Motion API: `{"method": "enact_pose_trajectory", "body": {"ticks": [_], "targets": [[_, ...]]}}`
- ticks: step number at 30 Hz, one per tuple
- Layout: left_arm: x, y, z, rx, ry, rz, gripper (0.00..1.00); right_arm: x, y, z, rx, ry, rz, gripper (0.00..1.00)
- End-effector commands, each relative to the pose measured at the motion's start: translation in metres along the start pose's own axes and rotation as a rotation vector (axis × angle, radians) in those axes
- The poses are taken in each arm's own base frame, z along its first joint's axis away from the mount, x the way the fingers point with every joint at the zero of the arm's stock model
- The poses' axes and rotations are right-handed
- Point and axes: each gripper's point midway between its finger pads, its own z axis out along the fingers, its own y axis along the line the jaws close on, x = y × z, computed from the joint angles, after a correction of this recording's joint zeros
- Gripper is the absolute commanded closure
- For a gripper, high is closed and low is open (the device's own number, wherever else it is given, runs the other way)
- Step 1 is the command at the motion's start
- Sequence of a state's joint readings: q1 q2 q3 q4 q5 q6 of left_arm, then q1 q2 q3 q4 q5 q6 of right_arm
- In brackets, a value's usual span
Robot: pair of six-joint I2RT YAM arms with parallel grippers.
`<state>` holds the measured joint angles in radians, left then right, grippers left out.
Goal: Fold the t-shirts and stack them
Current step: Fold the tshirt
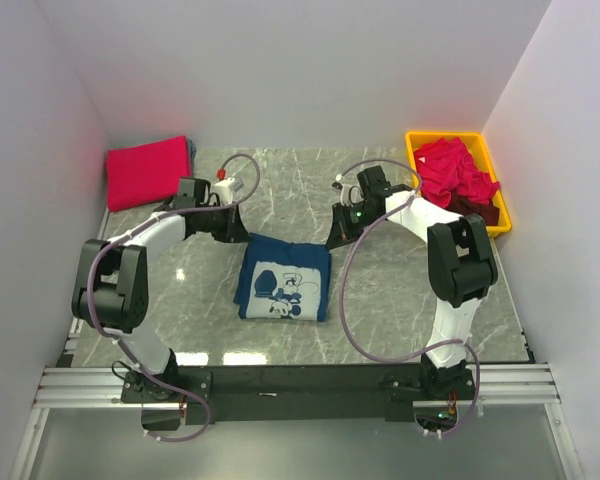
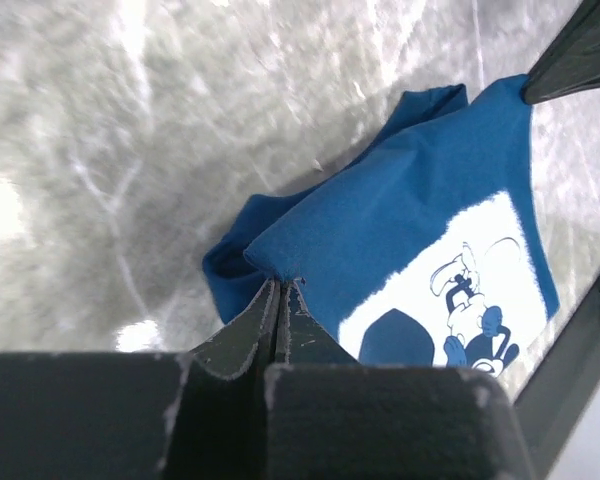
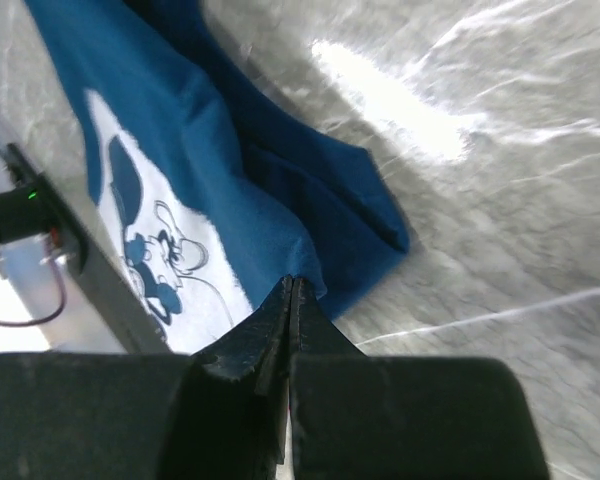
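Here the navy t-shirt lies on the marble table, cartoon print facing up, well to the left of the yellow bin and nearer than it; both arms reach to the shirt's far edge. The left gripper has its fingers closed on the shirt's corner farthest from the bin; in its wrist view the blue cloth gathers to a point at the closed tips. The right gripper pinches the corner on the bin's side, its fingers pressed together on a blue fold. A heap of red-pink t-shirts fills the bin, with a dark maroon t-shirt at its near end; a folded red t-shirt lies far left of the bin, well apart from it.
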<state>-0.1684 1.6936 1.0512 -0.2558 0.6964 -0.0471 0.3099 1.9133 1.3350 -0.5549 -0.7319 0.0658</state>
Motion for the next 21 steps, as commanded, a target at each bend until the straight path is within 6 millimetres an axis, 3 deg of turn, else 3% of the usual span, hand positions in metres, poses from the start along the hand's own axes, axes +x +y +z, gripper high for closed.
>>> {"method": "enact_pose_trajectory", "body": {"ticks": [1, 8, 14, 21], "targets": [[-0.017, 0.009, -0.011, -0.078, -0.069, 0.034, 0.99, -0.020, -0.005, -0.014, 0.089, -0.094, -0.062, 1.00], [-0.003, 0.040, 0.009, -0.125, -0.020, 0.008, 0.99, -0.028, -0.037, -0.003, 0.211, -0.119, -0.044, 1.00], [-0.009, 0.061, 0.026, -0.146, -0.023, 0.002, 0.99, -0.037, -0.058, 0.003, 0.291, -0.147, -0.052, 1.00], [-0.023, 0.068, 0.020, -0.170, -0.073, -0.003, 0.99, -0.073, -0.042, 0.008, 0.209, -0.188, -0.078, 1.00]]}}
